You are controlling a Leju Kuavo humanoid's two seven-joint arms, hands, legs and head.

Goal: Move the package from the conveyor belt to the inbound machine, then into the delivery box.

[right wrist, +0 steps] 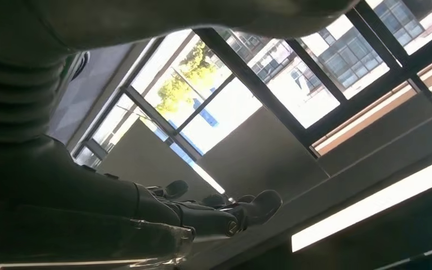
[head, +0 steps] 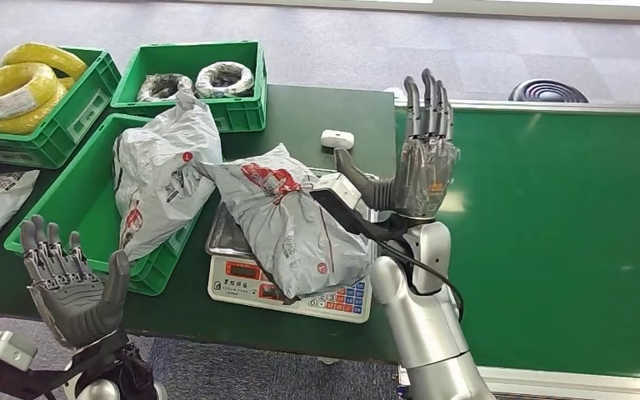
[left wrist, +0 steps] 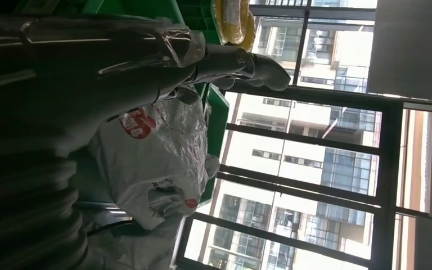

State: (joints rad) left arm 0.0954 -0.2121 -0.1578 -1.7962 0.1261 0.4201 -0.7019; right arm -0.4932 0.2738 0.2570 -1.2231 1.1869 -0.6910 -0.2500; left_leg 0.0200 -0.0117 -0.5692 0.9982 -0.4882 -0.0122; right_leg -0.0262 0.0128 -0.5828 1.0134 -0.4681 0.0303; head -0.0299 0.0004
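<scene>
In the head view, the grey package [head: 287, 221] lies on the weighing scale [head: 287, 293], between the green crate [head: 83, 208] and the conveyor belt [head: 558, 225]. The right hand [head: 421, 162] stands just beside the package with fingers spread, holding nothing; the left hand [head: 71, 279] is also spread and empty, near the crate. The next grasp should probably take the package's bulky middle, not loose film. In the left wrist view, another bagged parcel [left wrist: 157, 157] rests inside the crate. In the right wrist view, the fingers [right wrist: 214, 216] point toward windows, empty.
</scene>
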